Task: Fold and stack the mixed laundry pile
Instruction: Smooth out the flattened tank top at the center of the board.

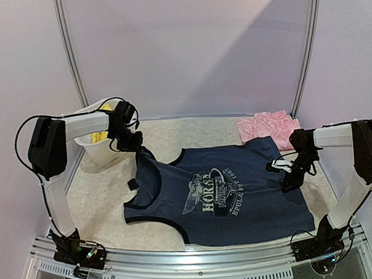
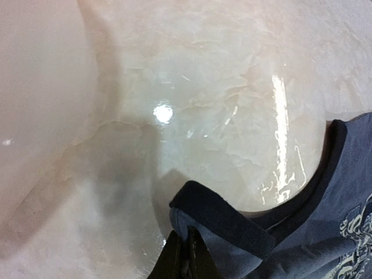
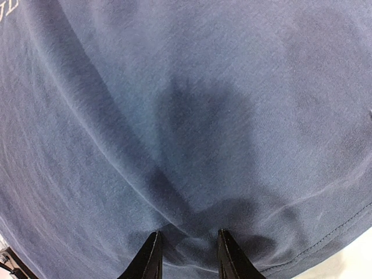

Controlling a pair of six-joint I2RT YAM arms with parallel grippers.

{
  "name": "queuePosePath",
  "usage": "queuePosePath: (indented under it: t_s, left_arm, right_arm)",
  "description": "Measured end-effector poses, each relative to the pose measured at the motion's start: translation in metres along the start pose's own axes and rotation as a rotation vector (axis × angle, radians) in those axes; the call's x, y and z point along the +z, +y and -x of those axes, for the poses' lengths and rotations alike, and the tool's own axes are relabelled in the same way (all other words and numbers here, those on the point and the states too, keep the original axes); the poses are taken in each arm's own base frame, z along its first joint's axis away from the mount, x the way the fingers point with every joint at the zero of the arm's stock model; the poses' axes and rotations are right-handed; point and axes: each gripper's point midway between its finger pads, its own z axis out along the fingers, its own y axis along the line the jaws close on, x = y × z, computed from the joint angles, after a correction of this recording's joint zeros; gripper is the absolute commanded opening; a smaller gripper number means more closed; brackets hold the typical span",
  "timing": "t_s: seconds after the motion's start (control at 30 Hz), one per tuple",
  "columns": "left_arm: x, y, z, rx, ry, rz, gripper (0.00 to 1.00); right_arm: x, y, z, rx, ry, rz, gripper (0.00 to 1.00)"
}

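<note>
The navy sleeveless top point(image 1: 232, 196) with a pale horse print lies spread on the table. My left gripper point(image 1: 139, 148) is shut on its far shoulder strap point(image 2: 226, 224), which bunches between the two dark fingers point(image 2: 174, 256). My right gripper point(image 1: 291, 180) is open over the top's right side; in the right wrist view its fingertips point(image 3: 152, 250) press down on the blue cloth point(image 3: 192, 116) with a fold between them. The pink ruffled piece point(image 1: 269, 125) lies folded at the back right. The yellow piece point(image 1: 100, 136) shows inside the white tub.
The white plastic tub point(image 1: 100, 146) stands at the back left, right beside my left wrist. Straight metal rails point(image 1: 71, 58) frame the back wall. Bare marbled table point(image 1: 99, 199) lies left of the top. An aluminium rail point(image 1: 198, 269) runs along the near edge.
</note>
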Motion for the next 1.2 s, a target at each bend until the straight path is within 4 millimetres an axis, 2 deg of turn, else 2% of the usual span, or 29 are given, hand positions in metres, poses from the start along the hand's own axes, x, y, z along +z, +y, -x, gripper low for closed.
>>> queuePosePath:
  t_s: [0.23,0.33,0.4,0.43,0.53,0.63,0.7,0.77,0.83,0.87,0.9,0.97,1.07,1.2]
  left_arm:
    - [-0.007,0.021,-0.004,-0.055,0.006,0.116,0.23]
    - [-0.015,0.025,-0.011,-0.050,0.021,0.151,0.28]
    - [-0.023,0.026,-0.012,-0.037,0.020,0.162,0.31]
    - [-0.028,0.025,-0.012,-0.028,0.014,0.166,0.33]
    - [-0.048,0.011,-0.008,0.023,-0.027,0.157,0.35]
    - [-0.074,-0.018,-0.009,0.093,-0.073,0.121,0.36]
    - [-0.087,-0.036,-0.019,0.131,-0.080,0.095,0.36]
    - [-0.093,-0.043,-0.042,0.159,-0.050,0.084,0.35]
    - [-0.092,-0.040,-0.077,0.176,0.025,0.087,0.35]
    - [-0.091,-0.036,-0.093,0.179,0.062,0.092,0.35]
    - [-0.089,-0.028,-0.119,0.180,0.122,0.098,0.35]
    - [-0.089,-0.015,-0.158,0.169,0.207,0.109,0.36]
    - [-0.101,-0.005,-0.209,0.155,0.296,0.098,0.35]
    - [-0.120,-0.015,-0.237,0.121,0.288,0.001,0.33]
  right_arm:
    - [-0.003,0.006,0.001,0.014,-0.002,0.032,0.33]
    - [-0.017,0.012,0.008,0.040,-0.012,0.079,0.33]
    - [-0.035,0.003,0.026,0.046,-0.066,0.068,0.34]
    - [-0.051,-0.006,0.042,0.045,-0.113,0.045,0.34]
    - [-0.089,-0.030,0.080,0.036,-0.229,-0.031,0.34]
    - [-0.109,-0.046,0.107,0.029,-0.285,-0.086,0.34]
    - [-0.109,-0.053,0.121,0.027,-0.295,-0.099,0.34]
    - [-0.101,-0.055,0.135,0.024,-0.292,-0.091,0.34]
    - [-0.090,-0.054,0.145,0.022,-0.281,-0.075,0.34]
    - [-0.084,-0.053,0.149,0.023,-0.274,-0.067,0.34]
    - [-0.078,-0.051,0.153,0.023,-0.267,-0.059,0.34]
    - [-0.070,-0.048,0.156,0.023,-0.253,-0.047,0.35]
    - [-0.064,-0.043,0.159,0.020,-0.237,-0.042,0.35]
    - [-0.064,-0.043,0.161,0.020,-0.236,-0.047,0.35]
